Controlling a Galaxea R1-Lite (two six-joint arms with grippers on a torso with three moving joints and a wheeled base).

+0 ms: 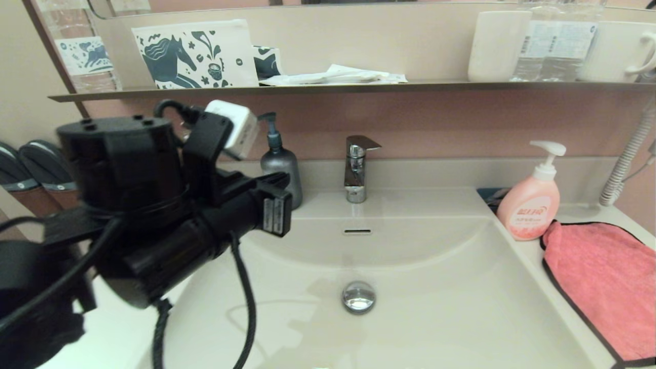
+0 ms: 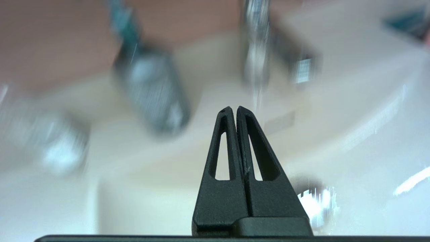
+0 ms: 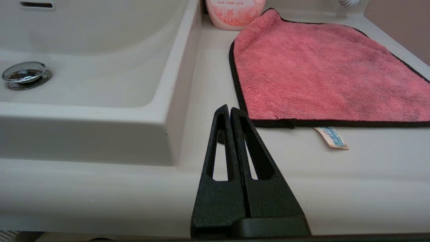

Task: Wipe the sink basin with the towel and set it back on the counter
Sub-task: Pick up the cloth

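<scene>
The coral-pink towel [image 1: 599, 287] with black edging lies flat on the counter [image 1: 528, 251] right of the sink basin [image 1: 435, 318]. The basin holds a chrome drain plug [image 1: 359, 296] and an overflow slot [image 1: 357, 231]. My left gripper [image 1: 277, 202] hangs above the basin's left side, pointing at the back wall. Its left wrist view shows it [image 2: 233, 109] shut and empty. My right gripper [image 3: 230, 109] is out of the head view. It is shut and empty, low over the counter [image 3: 369, 174], just beside the near corner of the towel [image 3: 322, 70].
A grey pump bottle [image 1: 281, 164] and a chrome tap [image 1: 357, 169] stand behind the basin. A pink soap bottle [image 1: 530, 205] stands at the towel's far end. A dark shelf [image 1: 359, 88] above carries a pouch and mugs. A white ribbed hose [image 1: 625, 159] hangs at the far right.
</scene>
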